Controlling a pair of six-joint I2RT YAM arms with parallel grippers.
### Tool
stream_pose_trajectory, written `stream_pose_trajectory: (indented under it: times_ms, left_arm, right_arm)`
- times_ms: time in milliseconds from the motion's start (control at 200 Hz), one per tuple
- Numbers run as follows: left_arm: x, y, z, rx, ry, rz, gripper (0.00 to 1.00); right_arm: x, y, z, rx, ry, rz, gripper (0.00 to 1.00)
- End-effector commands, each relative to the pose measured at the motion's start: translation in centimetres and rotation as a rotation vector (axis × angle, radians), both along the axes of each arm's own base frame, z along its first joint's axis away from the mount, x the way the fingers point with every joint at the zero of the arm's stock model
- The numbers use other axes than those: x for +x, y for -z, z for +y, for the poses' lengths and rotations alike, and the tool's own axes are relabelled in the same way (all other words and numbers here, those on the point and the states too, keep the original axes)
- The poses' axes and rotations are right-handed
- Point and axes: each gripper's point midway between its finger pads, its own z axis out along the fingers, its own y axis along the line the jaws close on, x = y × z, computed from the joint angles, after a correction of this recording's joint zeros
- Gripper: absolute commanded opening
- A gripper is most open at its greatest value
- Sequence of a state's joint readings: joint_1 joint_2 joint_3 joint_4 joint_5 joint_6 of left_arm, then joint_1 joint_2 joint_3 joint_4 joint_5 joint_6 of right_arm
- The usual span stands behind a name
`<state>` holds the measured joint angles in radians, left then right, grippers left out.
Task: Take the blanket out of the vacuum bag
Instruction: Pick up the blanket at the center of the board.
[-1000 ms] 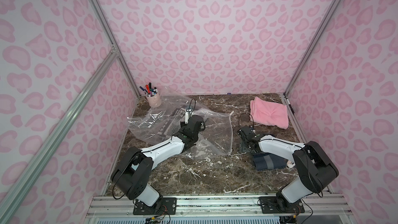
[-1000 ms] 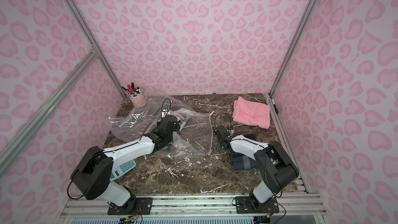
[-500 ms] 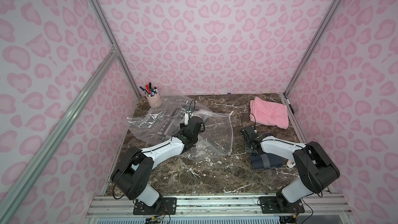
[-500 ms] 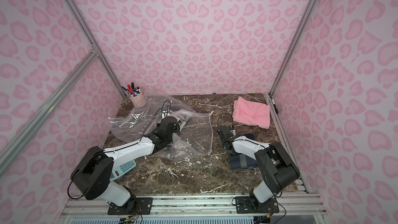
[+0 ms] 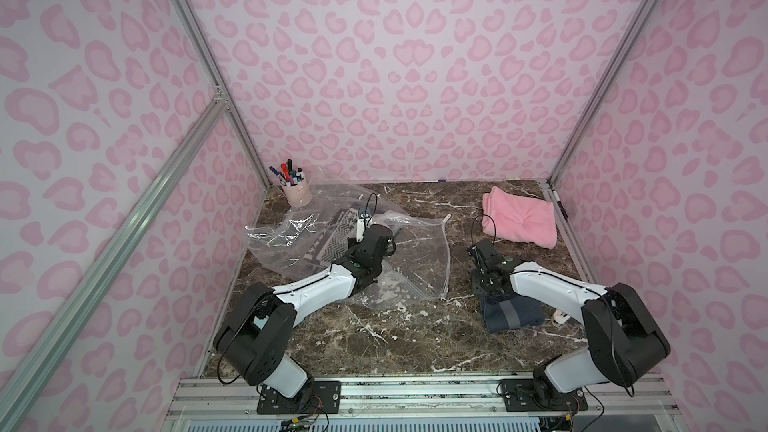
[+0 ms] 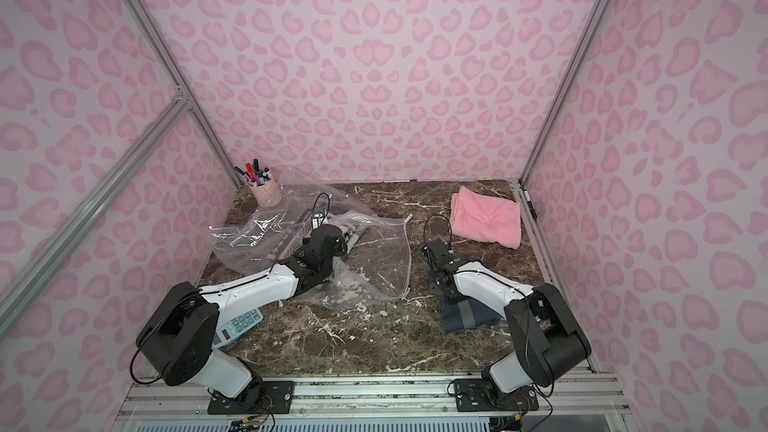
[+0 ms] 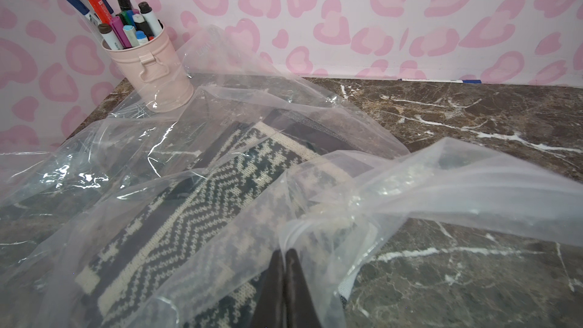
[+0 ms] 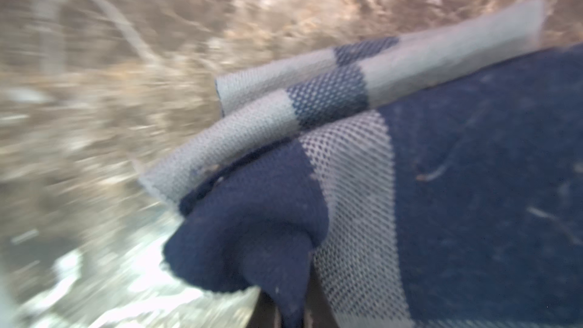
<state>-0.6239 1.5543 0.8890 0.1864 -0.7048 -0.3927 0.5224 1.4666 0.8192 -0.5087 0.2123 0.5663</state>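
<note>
The clear, crinkly vacuum bag (image 5: 415,251) (image 6: 374,255) (image 7: 157,153) lies on the left half of the marble table. A dark and cream patterned knit blanket (image 5: 332,238) (image 6: 291,243) (image 7: 176,216) sits inside it. In the left wrist view my left gripper (image 7: 285,252) is shut, its fingertips pinching a fold of the bag's plastic. My right gripper (image 8: 291,310) (image 5: 482,286) points down at the right front and is shut on the edge of a navy and grey cloth (image 5: 513,313) (image 6: 467,315) (image 8: 473,184) that lies outside the bag.
A pink cup of pens (image 5: 296,195) (image 7: 151,70) stands in the back left corner, touching the bag. A folded pink towel (image 5: 519,220) lies at the back right. A teal calculator (image 6: 239,324) sits under the left arm. A marker (image 5: 557,201) lies along the right rail.
My right gripper has gone from open to shut on the navy and grey cloth's edge, and has shifted slightly right. The left gripper and the bag have hardly moved.
</note>
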Motion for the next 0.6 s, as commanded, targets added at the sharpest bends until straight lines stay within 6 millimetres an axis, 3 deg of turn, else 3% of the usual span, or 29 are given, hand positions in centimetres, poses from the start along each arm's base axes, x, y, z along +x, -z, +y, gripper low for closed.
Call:
stream_pose_trajectory:
  times_ms: [0,190,445,595]
  left_arm:
    - [-0.2,0.6,0.0,-0.005,0.003,0.017,0.04]
    - [-0.2,1.0,-0.3,-0.01,0.013,0.022,0.04]
    - [0.0,0.9,-0.6,-0.01,0.022,0.02,0.04]
    - [-0.1,0.5,-0.4,-0.003,0.02,0.011,0.04]
  right_arm:
    - [-0.5,-2.1,1.9,0.136,-0.061,0.017,0.0]
    - [0.2,-6.8,1.8,0.279,-0.063,-0.071,0.0]
    - [0.5,-8.4,-0.3,0.317,-0.018,-0.122,0.0]
    - [1.6,-10.0,-1.7,0.39,0.054,-0.191,0.0]
